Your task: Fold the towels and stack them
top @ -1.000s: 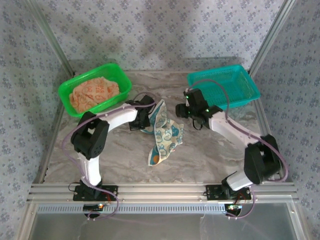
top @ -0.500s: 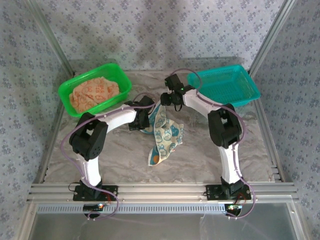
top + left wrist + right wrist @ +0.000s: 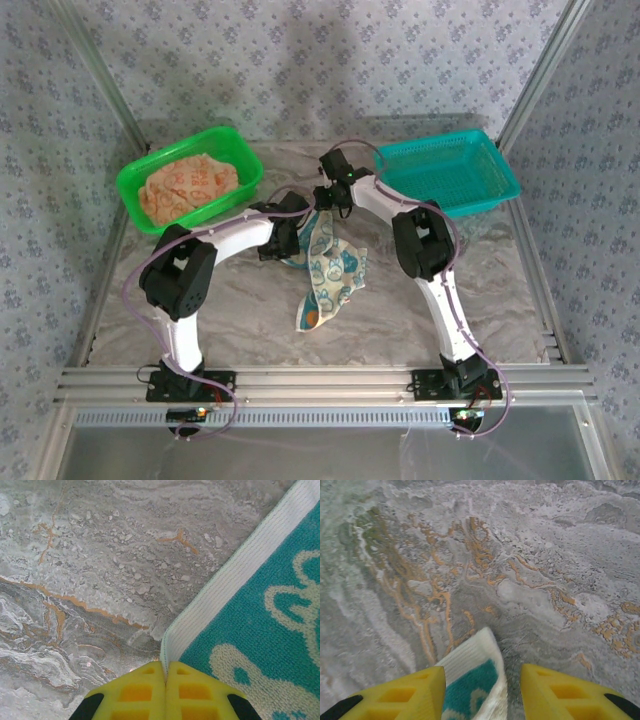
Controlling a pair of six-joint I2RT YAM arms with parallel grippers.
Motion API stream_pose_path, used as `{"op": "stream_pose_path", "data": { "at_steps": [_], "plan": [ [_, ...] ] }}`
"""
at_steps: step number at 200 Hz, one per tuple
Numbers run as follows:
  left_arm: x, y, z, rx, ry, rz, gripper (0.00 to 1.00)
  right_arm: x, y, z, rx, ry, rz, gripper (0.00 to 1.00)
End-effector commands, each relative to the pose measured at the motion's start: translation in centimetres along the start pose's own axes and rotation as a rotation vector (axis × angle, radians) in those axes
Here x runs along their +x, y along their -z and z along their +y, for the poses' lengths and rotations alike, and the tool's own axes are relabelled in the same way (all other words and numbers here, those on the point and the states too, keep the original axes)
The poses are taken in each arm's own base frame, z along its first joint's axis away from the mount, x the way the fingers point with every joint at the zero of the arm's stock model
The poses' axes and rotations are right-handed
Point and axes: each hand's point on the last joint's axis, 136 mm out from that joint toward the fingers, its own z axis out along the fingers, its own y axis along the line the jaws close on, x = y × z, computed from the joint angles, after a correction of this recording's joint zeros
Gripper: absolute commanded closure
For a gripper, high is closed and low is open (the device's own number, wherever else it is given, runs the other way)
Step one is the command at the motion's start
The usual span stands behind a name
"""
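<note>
The towel (image 3: 335,270) lies crumpled mid-table. My left gripper (image 3: 165,666) is clamped on its white hem. The right gripper (image 3: 482,675) has swung in from the teal basket (image 3: 510,180); its half-spread jaws straddle the far corner, gripping nothing. Bare table (image 3: 240,300) near and left gives spreading room.

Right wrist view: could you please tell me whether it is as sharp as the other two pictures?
Right wrist view: table smeared toward the left, towel corner crisper. Left wrist view: sharp, towel weave clear. Top view: evenly lit, soft shadows.
</note>
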Motion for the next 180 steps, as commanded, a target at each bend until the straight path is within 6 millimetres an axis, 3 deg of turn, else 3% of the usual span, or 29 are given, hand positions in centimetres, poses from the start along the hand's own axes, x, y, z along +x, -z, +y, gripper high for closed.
{"op": "stream_pose_path", "data": {
  "at_steps": [1,69,99,103,131,151,180],
  "plan": [
    [-0.2,0.2,-0.5,0.010,-0.015,0.004,1.00,-0.4,-0.6,-1.0,0.003,0.005,0.012,0.55],
    [0.0,0.0,-0.5,0.005,-0.014,0.013,1.00,-0.2,-2.0,-0.6,-0.038,0.031,0.037,0.67],
    [-0.1,0.0,-0.4,0.001,-0.014,0.013,1.00,0.0,-1.9,-0.3,-0.055,0.040,0.053,1.00],
    [-0.1,0.0,-0.4,-0.001,-0.015,0.012,1.00,0.0,-1.7,-0.2,-0.059,0.039,0.054,1.00],
    [-0.4,0.6,0.1,-0.022,-0.023,0.007,1.00,-1.2,0.5,0.4,-0.083,0.037,0.017,1.00],
    [-1.3,1.7,0.3,-0.030,-0.023,-0.015,1.00,-2.6,3.1,0.8,-0.096,0.034,-0.044,1.00],
    [-4.4,5.9,1.1,-0.047,-0.032,-0.100,1.00,-5.4,8.3,1.1,-0.109,0.020,-0.176,1.00]
  ]
}}
